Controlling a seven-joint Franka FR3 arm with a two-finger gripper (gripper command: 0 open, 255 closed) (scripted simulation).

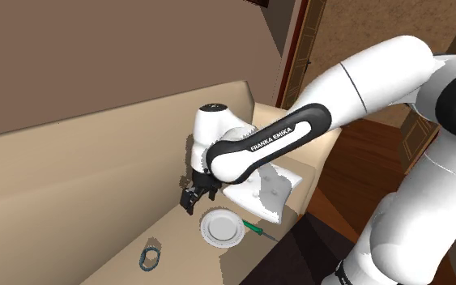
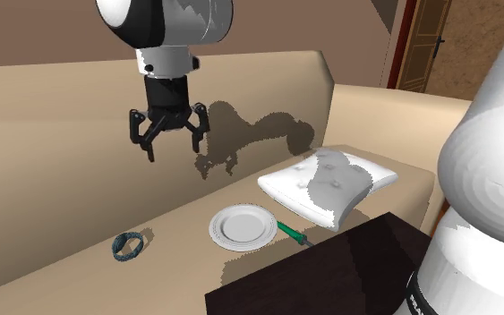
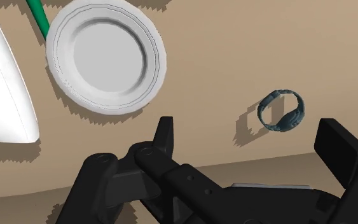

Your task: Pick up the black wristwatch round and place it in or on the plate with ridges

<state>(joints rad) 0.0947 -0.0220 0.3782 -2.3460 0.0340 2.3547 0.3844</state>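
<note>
Shoulder view: gripper [image 1: 190,197] hangs mid-frame above the beige seat [image 1: 72,235]; the dark bluish wristwatch [image 1: 149,257] lies at lower left, apart from the ridged plate [image 1: 222,228] at lower centre. Second exterior view: fingers spread wide and empty at upper left, wristwatch at lower left, plate beside it toward centre. Wrist view: wristwatch lies ahead of the parted fingers, untouched. By my judgement nothing is done; descent, grasp, carry and placing remain.

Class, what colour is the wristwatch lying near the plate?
The wristwatch is dark blue-grey, clearest in the wrist view.
</note>
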